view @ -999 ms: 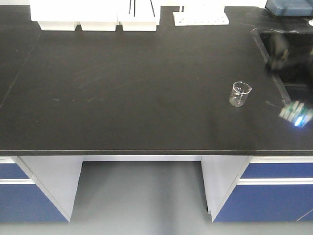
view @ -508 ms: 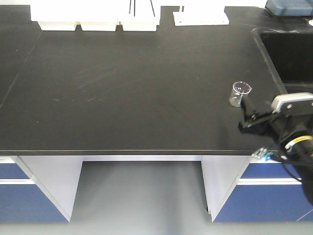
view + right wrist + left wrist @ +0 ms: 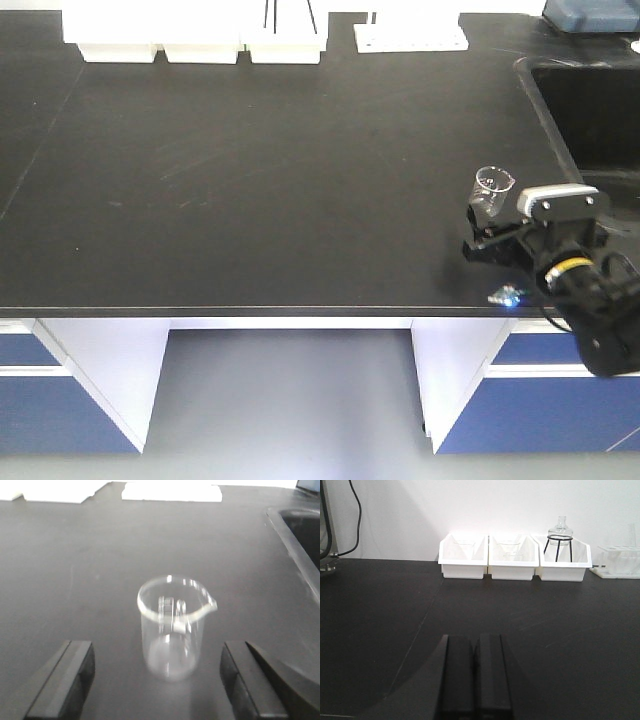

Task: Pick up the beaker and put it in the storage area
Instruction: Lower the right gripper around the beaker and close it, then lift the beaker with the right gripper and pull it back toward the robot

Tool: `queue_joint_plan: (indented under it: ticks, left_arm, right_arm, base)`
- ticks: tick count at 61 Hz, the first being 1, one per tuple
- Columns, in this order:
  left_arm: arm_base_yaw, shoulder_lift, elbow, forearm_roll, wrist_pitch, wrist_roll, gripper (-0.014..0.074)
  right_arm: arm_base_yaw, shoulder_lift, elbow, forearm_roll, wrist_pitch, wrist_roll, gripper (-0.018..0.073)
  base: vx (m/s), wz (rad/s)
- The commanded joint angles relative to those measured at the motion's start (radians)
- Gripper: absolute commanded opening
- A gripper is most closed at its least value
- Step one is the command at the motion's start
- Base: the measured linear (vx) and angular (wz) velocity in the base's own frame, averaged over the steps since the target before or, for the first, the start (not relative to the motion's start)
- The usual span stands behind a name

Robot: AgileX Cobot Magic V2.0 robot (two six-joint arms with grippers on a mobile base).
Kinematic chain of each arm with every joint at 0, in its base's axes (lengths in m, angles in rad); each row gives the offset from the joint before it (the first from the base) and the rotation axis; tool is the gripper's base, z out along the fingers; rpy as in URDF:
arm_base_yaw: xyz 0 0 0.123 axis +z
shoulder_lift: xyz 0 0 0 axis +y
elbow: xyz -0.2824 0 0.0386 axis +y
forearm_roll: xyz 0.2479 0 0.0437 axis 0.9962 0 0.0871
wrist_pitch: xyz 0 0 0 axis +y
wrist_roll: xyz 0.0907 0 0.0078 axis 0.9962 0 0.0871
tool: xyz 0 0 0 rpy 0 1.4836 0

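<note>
Found right end effector [image 3: 159,677] open, flanking upright beaker [image 3: 172,630] near frame centre. Seemingly roughly centred between the fingers, with room on both sides.

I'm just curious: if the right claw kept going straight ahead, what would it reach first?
Probably the beaker, standing upright just ahead; the right gripper is open and centred on it.
</note>
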Motion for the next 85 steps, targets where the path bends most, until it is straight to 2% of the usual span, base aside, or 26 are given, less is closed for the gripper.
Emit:
queue_joint_plan:
  ticks: [1, 10, 25, 64, 71, 76, 85]
  left_arm:
    - [-0.006, -0.017, 0.022, -0.006, -0.084, -0.006, -0.0008]
    - [-0.006, -0.017, 0.022, -0.006, -0.084, -0.006, -0.0008]
    - [-0.006, -0.017, 0.022, -0.006, -0.084, -0.006, -0.0008]
    - [-0.006, -0.017, 0.022, -0.006, -0.084, -0.006, -0.0008]
    - [-0.006, -0.017, 0.022, -0.006, -0.084, -0.006, -0.0008]
    - [-0.006, -0.017, 0.022, -0.006, -0.084, -0.006, -0.0008]
    - [-0.006, -0.017, 0.022, -0.006, -0.084, -0.006, -0.0008]
  right_arm:
    - [-0.004, -0.011, -0.064, -0.014, -0.215, 0.01, 0.0564]
    - [-0.004, 0.039, -0.137, -0.013, -0.215, 0.05, 0.0564]
    - [-0.004, 0.112, -0.225, -0.017, -0.214, 0.05, 0.0564]
    - [-0.005, 0.206, -0.313, -0.015, -0.205, 0.026, 0.0547]
    - [-0.006, 0.212, -0.335, -0.013, -0.208, 0.026, 0.0499]
    - [-0.006, 0.212, -0.351, -0.013, -0.207, 0.026, 0.0426]
    - [-0.007, 0.212, -0.359, -0.009, -0.194, 0.026, 0.0183]
  base:
    - [0.0, 0.0]
    - [0.0, 0.0]
    - [0.0, 0.0]
    - [0.0, 0.0]
    - [0.0, 0.0]
    - [0.0, 0.0]
    - [0.0, 0.0]
